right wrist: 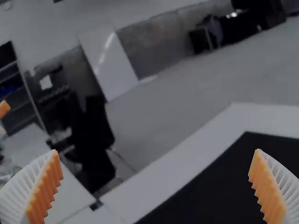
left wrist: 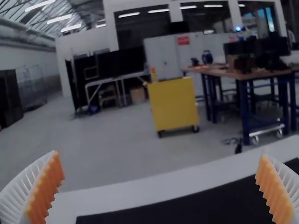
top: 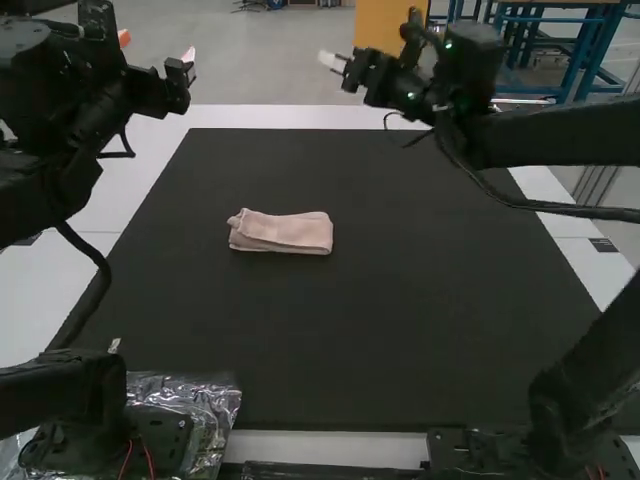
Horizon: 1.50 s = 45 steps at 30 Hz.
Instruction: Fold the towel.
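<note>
The towel [top: 283,232] lies folded into a compact strip on the mat [top: 400,320], nearer its left edge than its right, probably there so both arms can reach it. The folding looks all but done, which would explain why the left gripper [left wrist: 160,154] and right gripper [right wrist: 156,151] are held well apart from it towards the far edge, jaws spread and empty. The towel is soft, pale pink, slightly lumpy at its left end; the mat is matt black, the ribbed pads [left wrist: 44,186] orange.
</note>
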{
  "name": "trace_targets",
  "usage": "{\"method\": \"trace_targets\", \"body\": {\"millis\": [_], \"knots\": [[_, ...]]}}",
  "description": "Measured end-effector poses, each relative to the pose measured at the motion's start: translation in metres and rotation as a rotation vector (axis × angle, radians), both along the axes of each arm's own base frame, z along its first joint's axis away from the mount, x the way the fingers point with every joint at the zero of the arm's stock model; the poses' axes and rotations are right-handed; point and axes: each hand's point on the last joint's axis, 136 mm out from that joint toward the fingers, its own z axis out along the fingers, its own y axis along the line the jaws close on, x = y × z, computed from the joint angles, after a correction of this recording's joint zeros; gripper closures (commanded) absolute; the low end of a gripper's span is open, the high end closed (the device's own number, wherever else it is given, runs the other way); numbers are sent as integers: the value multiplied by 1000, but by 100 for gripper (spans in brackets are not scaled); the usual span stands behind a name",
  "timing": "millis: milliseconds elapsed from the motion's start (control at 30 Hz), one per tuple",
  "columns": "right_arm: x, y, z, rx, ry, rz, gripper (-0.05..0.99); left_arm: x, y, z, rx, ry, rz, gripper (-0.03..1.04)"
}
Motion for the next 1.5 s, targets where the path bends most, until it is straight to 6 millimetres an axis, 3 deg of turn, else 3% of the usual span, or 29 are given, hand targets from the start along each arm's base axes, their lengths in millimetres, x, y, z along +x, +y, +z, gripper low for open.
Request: {"method": "trace_targets", "body": {"millis": [233,400,567,667,733,800,967,1100,1233,1333,1500], "knots": [[-74,-116,88,99,-197,-220,2,-40,3,23,-18,-69,-9,4],[-162,-174,127,158,-359,-348,2,-86,-1,41,-28,-150,-50,4],[-275,-205,151,235,-565,-435,2,-160,0,65,-36,-311,-74,4],[-338,-211,156,267,-706,-477,2,-206,2,70,-48,-415,-81,4],[-367,-210,156,273,-781,-505,2,-228,4,71,-58,-455,-82,4],[-374,-209,161,266,-785,-528,2,-229,4,67,-69,-408,-87,4],[-354,-214,152,254,-706,-586,2,-222,4,59,-61,-357,-82,4],[-314,-232,128,283,-648,-661,2,-213,7,54,-29,-381,-42,4],[-246,-241,63,206,-546,-700,2,-176,5,13,44,-330,-9,4],[-200,-246,1,109,-425,-733,2,-142,4,-36,75,-252,-2,4],[-160,-252,-75,-2,-289,-769,2,-106,28,-104,45,-144,145,4]]}}
